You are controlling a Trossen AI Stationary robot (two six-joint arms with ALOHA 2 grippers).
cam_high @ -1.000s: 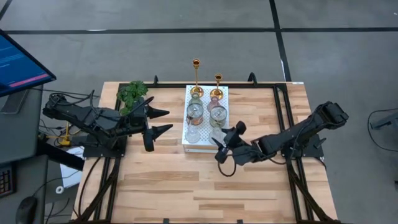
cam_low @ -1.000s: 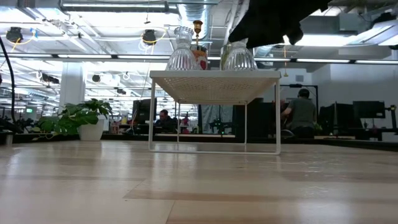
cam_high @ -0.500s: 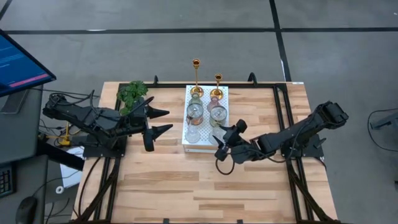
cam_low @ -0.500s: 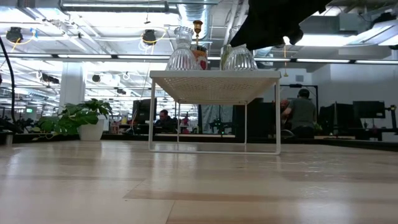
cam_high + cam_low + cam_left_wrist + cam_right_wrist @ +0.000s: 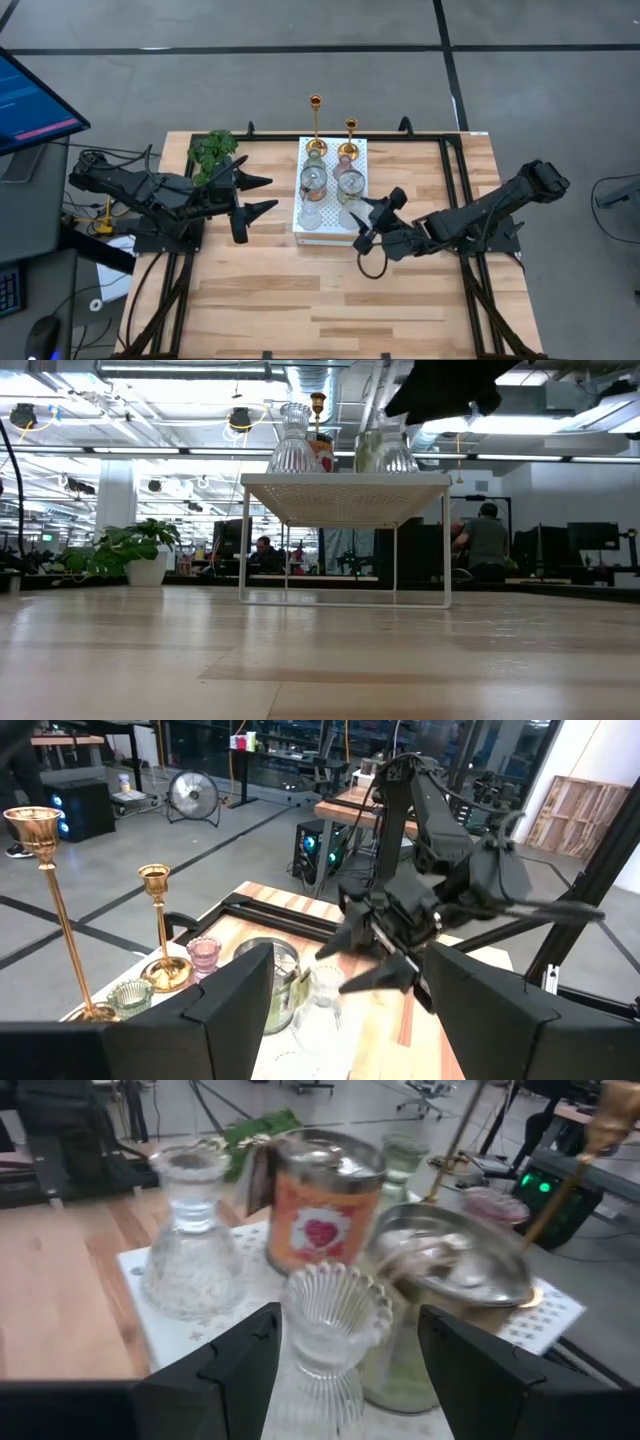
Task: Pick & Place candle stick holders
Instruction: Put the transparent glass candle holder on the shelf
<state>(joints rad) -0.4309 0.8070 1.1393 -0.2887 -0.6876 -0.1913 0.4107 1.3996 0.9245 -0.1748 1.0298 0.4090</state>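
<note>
Standing on the white perforated stand (image 5: 358, 146) near the far middle of the bench (image 5: 330, 290), we see the candle stick holders: two tall gold sticks, one (image 5: 316, 125) at the far left corner and one (image 5: 350, 138) at the far right, with squat glass cups in front of them. A ribbed clear glass holder (image 5: 333, 1330) sits at the stand's near right corner, and a clear vase-shaped one (image 5: 192, 1250) at its near left. Between these and the gold sticks we see a silvery jar with an orange heart label (image 5: 322, 1205).

Our right gripper (image 5: 366, 228) hangs with the ribbed holder between its jaws, jaws apart and not touching it. Our left gripper (image 5: 258, 194) waits left of the stand, near the leafy plant (image 5: 212, 150), jaws wide apart and empty.
</note>
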